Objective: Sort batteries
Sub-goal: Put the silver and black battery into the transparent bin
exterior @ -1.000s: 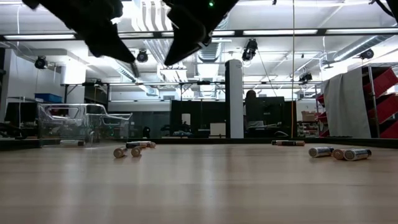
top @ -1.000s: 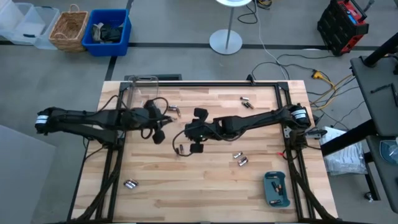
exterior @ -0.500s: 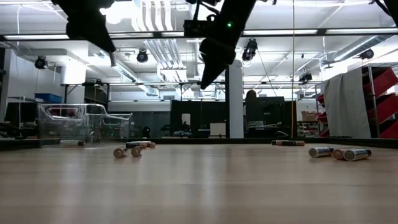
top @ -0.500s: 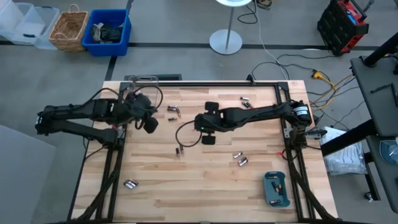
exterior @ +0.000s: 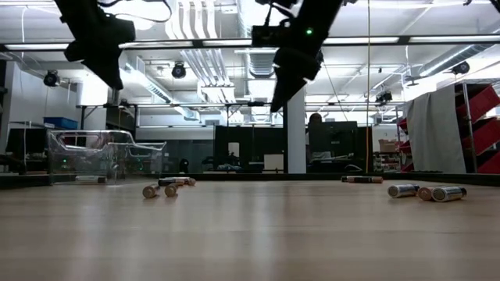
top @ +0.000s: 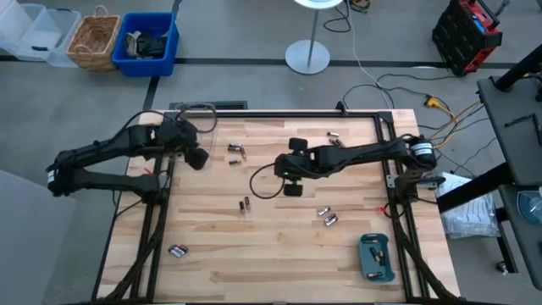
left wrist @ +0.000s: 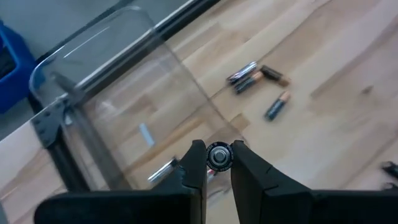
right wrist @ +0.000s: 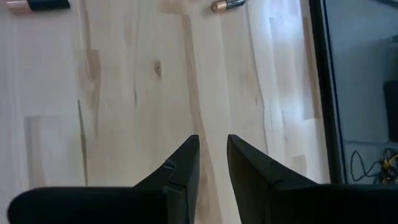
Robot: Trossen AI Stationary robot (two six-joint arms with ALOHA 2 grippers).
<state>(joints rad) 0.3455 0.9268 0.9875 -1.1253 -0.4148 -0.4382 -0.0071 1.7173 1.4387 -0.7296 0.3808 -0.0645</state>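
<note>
Batteries (top: 328,217) lie scattered in small groups over the wooden table (top: 279,263): a pair at 4 o'clock of the table's centre, a cluster near 11 o'clock (top: 236,151), two at the far edge toward 1 o'clock (top: 335,138), two small dark cells near centre (top: 245,204), and a pair at 7 o'clock (top: 177,251). One cell (left wrist: 218,155) sits end-on, clamped between the fingers of the left gripper (left wrist: 217,163), which hangs above the clear plastic box (left wrist: 118,106) at the table's 11 o'clock corner. Judged step: delivery of a picked cell to the box. The next move likely calls for centring the gripper over the box opening, lowering a little, then parting the fingers so the cell drops inside rather than onto the rim; what may be one cell already in the box shows through its wall. The right gripper (right wrist: 211,163) hovers over bare wood near table centre, fingers nearly together with a narrow gap and nothing between them; it appears free to take the next cell. A teal tray (top: 376,257) at 5 o'clock holds a few cells. Beyond the table: grey floor, a blue bin (top: 149,42), a wicker basket (top: 94,38), a white lamp base (top: 306,57), loose cables; the low view shows an open workshop with ceiling lights.
</note>
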